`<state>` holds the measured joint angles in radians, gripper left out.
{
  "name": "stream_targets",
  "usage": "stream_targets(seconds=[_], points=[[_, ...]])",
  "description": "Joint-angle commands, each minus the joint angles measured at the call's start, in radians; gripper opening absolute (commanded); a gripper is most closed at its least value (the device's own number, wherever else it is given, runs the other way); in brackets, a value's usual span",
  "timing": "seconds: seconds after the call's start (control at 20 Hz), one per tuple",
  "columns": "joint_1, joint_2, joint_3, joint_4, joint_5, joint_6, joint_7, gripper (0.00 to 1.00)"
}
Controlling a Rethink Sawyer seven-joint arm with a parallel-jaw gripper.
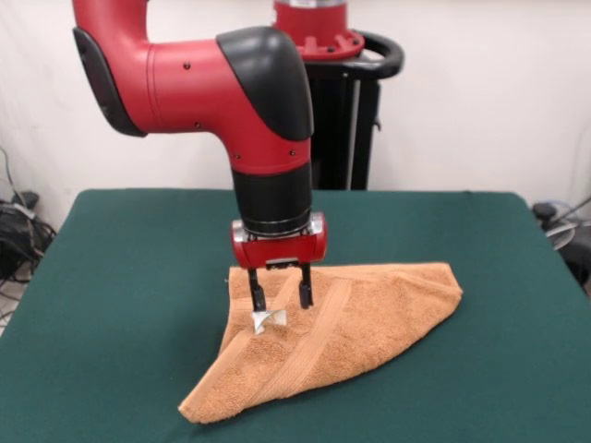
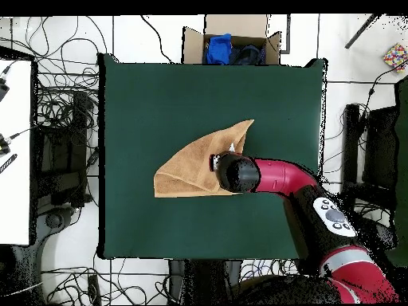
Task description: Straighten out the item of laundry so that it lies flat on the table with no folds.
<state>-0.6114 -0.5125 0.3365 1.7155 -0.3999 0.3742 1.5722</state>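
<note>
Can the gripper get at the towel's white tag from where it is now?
Probably yes. The gripper hangs open right over the folded towel, its fingertips just above the white tag, with nothing between them. The tag lies on top of the cloth, not tucked under a fold.

Plain white wall [image 1: 480, 101] behind. Pale tiled floor [image 2: 143, 32] strewn with black cables [image 2: 60, 119]. Open brown cardboard box [image 2: 191, 44] holding blue cloth [image 2: 218, 48].
</note>
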Motion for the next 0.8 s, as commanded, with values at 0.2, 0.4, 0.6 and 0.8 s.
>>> stream_targets(seconds=[0.2,0.4,0.6,0.8], points=[[0.045,0.061,0.042,-0.060,-0.075,-0.026,0.004,1.00],[0.045,0.086,0.040,-0.073,-0.090,-0.051,0.012,1.00],[0.043,0.089,0.046,-0.082,-0.095,-0.046,0.014,1.00],[0.046,0.094,0.044,-0.083,-0.099,-0.055,0.020,1.00]])
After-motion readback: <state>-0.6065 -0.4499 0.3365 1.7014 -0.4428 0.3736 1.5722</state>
